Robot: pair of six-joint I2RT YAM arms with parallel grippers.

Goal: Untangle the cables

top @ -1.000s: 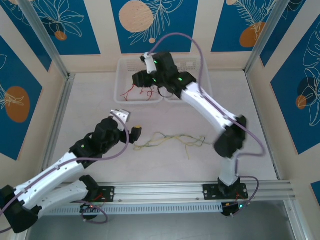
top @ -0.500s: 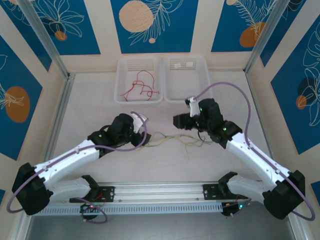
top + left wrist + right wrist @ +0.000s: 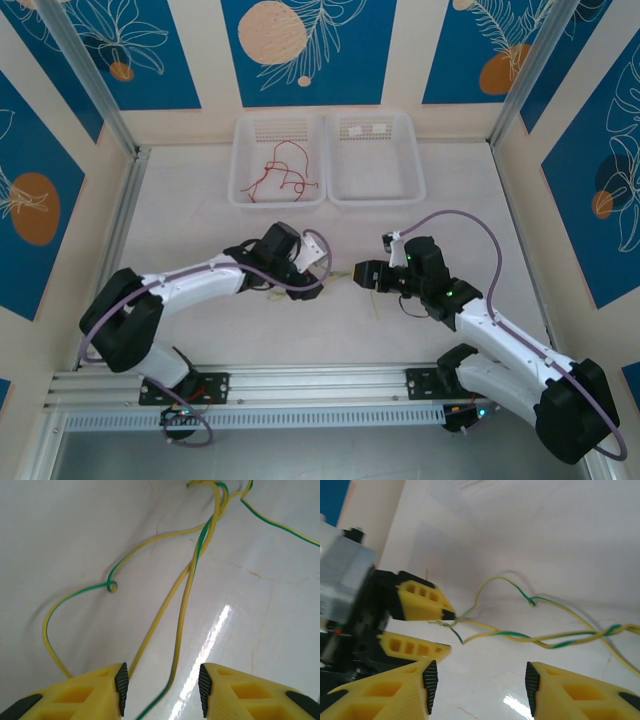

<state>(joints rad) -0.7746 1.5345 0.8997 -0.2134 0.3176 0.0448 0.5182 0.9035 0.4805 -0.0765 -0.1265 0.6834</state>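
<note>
Tangled yellow-green cables (image 3: 341, 276) lie mid-table between my two grippers. My left gripper (image 3: 322, 262) is down over their left end. In the left wrist view two strands of the cables (image 3: 218, 502) run between its jaws, and the left gripper (image 3: 162, 690) is open, with gaps between the pads and the strands. My right gripper (image 3: 358, 272) faces it from the right, low over the table. In the right wrist view the right gripper (image 3: 481, 687) is open with nothing between its jaws; the cables (image 3: 555, 642) and the left gripper (image 3: 447, 632) lie just ahead. Red cables (image 3: 283, 175) rest in the left tray.
Two white trays stand at the back: the left tray (image 3: 240, 195) holds the red strands, and the right tray (image 3: 375, 160) is beside it. Metal frame posts and walls border the table. A rail (image 3: 330, 380) runs along the near edge.
The right arm swung from the left tray down to mid-table beside the yellow-green cables. The left arm reached right onto the cables, and its jaws have narrowed around two strands.
</note>
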